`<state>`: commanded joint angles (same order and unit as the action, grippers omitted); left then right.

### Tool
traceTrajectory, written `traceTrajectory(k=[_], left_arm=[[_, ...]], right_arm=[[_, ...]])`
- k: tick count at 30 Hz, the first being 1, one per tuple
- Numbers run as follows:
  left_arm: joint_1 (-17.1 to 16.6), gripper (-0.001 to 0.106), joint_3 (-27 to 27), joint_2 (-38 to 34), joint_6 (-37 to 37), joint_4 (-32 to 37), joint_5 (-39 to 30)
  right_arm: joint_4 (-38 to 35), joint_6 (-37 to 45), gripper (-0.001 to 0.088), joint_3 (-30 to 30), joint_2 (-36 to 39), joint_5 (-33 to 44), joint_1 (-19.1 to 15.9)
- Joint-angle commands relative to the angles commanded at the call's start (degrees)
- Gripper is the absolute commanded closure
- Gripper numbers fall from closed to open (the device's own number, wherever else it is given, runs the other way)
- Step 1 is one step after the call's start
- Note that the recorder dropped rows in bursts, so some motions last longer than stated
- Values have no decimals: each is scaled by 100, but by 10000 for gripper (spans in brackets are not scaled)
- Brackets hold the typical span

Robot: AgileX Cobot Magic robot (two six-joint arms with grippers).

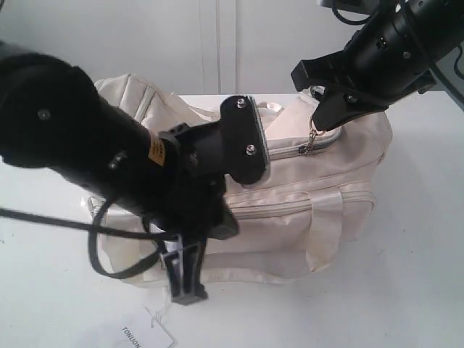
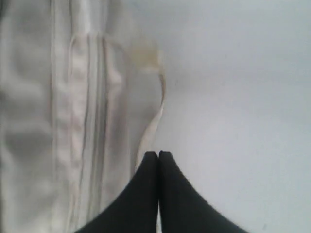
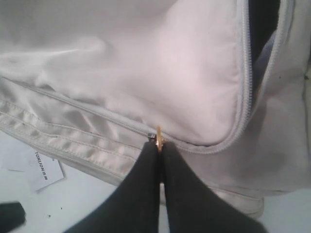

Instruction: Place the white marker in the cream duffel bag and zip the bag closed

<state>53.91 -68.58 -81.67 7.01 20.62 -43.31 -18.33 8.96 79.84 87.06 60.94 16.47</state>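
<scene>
Cream duffel bag [image 1: 312, 196] sits on the white counter [image 1: 406, 275] in the exterior view, its top zip facing up and a zipped front pocket [image 1: 290, 206] facing the camera. The left arm [image 1: 80, 138] fills the foreground, and its end effector [image 1: 187, 286] is held roughly level, well above the counter. The right end effector [image 1: 317, 119] reaches in from the upper right to the far end of the top zip and is clenched on the gold zipper charm [image 1: 312, 138], which hangs below its tips. A white paper tag [image 1: 148, 335] with black print lies on the counter at the front edge.

In the left wrist view, the left end effector [image 2: 158, 156] has its two dark fingers pressed together. The bag's stitched seams run along one side and bare counter [image 2: 233, 97] along the other. A thin cream strip [image 2: 154, 116] curls from the fabric down to the fingertips; it is not pinched between them.

In the right wrist view, the right end effector [image 3: 159, 145] is closed with the zipper charm [image 3: 158, 136] nipped between its tips, right at the zip line. Beyond that point the zip [image 3: 246, 73] curves on and stands parted, showing dark lining [image 3: 265, 19]. The paper tag [image 3: 44, 167] lies on the counter near the bag's lower seam.
</scene>
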Motion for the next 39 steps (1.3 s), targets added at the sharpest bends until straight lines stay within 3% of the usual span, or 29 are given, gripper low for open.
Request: traceTrajectory(k=[2, 4, 6, 9, 14, 19, 23, 28, 32, 36, 39], left_arm=[[0, 1053, -5, 12, -949, 1189, -105], [86, 1053, 7, 12, -1012, 1193, 302], [472, 1053, 255, 36, -1008, 1552, 887], [1092, 1053, 551, 50, -1429, 2376, 952], [1682, 1053, 1078, 14, -3088, 4101, 963], [1712, 1037, 1198, -136, -3594, 4388, 1651], [1712, 758, 1198, -354, -3594, 4756, 2559], [1700, 626, 1188, -831, -3646, 5359, 2578], [1700, 543, 1177, -906, -4502, 6434, 2706], [1700, 528, 1177, -1051, -5371, 7539, 2640], [1700, 528, 1166, -1242, -5911, 7933, 2532]], right_arm=[[0, 0, 868, 0, 0, -37, 0], [0, 0, 868, 0, 0, -48, 0], [0, 0, 868, 0, 0, -48, 0], [0, 0, 868, 0, 0, -48, 0], [0, 0, 868, 0, 0, -58, 0], [0, 0, 868, 0, 0, -47, 0], [0, 0, 868, 0, 0, -25, 0], [0, 0, 868, 0, 0, -25, 0], [0, 0, 868, 0, 0, -48, 0], [-10, 0, 868, 0, 0, -61, 0], [-10, 0, 868, 0, 0, -61, 0]])
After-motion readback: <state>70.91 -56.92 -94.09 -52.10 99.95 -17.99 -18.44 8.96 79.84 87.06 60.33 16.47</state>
